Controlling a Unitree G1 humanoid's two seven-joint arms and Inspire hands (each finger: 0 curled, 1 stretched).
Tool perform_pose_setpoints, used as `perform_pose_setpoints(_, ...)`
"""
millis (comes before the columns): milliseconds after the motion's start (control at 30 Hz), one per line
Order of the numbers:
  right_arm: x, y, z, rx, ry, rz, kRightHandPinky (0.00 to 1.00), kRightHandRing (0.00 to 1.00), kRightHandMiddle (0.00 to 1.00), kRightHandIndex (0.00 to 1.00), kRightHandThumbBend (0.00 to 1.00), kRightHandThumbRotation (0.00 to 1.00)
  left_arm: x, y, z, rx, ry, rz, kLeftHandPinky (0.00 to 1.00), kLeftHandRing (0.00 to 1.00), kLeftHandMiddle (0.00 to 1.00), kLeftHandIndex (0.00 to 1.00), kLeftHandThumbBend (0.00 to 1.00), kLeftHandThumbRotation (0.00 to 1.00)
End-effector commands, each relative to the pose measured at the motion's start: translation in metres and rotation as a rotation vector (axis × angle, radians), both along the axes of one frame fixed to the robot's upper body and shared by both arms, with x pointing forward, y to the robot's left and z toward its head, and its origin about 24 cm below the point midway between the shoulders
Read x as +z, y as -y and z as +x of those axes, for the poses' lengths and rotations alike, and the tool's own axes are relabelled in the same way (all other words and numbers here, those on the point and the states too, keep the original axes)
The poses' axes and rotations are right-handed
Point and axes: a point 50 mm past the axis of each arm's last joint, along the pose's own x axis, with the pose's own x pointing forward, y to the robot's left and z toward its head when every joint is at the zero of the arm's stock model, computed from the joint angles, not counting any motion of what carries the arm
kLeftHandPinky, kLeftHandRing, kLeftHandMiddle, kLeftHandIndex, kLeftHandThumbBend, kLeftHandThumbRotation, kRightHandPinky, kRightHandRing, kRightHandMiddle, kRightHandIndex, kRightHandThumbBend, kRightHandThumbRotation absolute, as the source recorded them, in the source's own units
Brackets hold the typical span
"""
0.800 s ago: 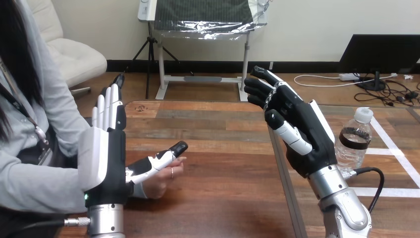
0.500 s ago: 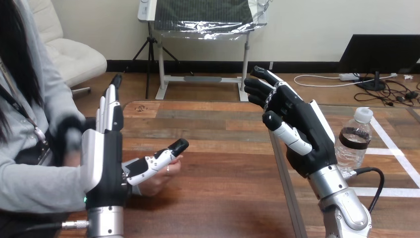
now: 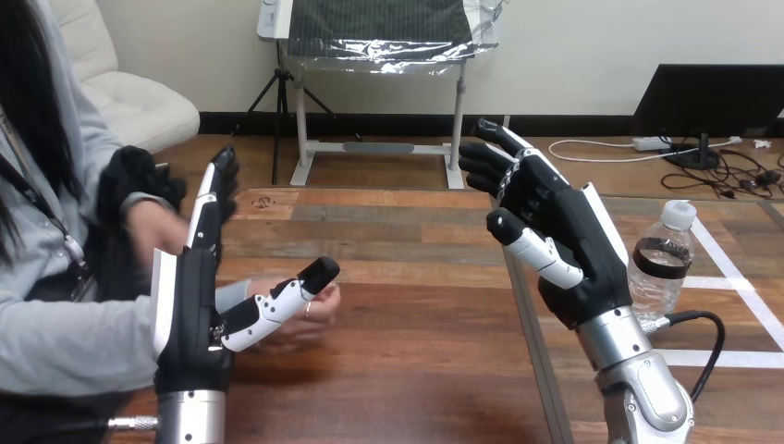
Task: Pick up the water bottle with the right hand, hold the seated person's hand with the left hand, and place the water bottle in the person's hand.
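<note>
Left hand (image 3: 189, 310) has turned edge-on, fingers straight, thumb over person's hand (image 3: 316, 311). Person's other hand (image 3: 150, 222) now raised behind it. Right hand (image 3: 555, 240) unmoved, spread, beside bottle (image 3: 659, 268).

Upright water bottle (image 3: 661, 266) just beside the raised right hand (image 3: 566, 248)

Plank-style wooden worktop (image 3: 407, 370) with white tape lines (image 3: 749, 359) toward its right edge. Water bottle (image 3: 659, 273) stands upright there, right beside the tape.
</note>
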Motion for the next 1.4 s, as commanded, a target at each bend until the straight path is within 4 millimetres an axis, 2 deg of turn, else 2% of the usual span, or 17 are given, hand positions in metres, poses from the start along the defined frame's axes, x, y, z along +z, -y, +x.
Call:
perform_pose_setpoints(0, 0.012, -0.001, 0.003, -0.02, 0.074, -0.007, 0.84, 0.84, 0.84, 0.87, 1.0, 0.56, 0.017, 0.004, 0.013, -0.082, 0.081, -0.035, 0.91, 0.94, 0.95, 0.95, 1.0, 0.43)
perform_pose_setpoints(633, 0.016, 0.002, -0.004, -0.117, 0.168, 0.024, 0.81, 0.84, 0.85, 0.86, 1.0, 0.49, 0.013, 0.002, 0.008, -0.176, 0.059, -0.075, 0.95, 0.94, 0.96, 0.96, 1.0, 0.44)
perform_pose_setpoints(933, 0.02, 0.008, -0.007, -0.19, 0.213, 0.034, 0.79, 0.83, 0.85, 0.86, 1.0, 0.49, 0.012, 0.003, 0.007, -0.184, 0.048, -0.079, 0.95, 0.94, 0.96, 0.96, 1.0, 0.44)
perform_pose_setpoints(1367, 0.028, 0.025, -0.008, -0.345, 0.292, 0.024, 0.83, 0.86, 0.87, 0.9, 1.0, 0.52, 0.009, 0.004, 0.006, -0.188, 0.032, -0.091, 0.95, 0.94, 0.96, 0.96, 1.0, 0.46)
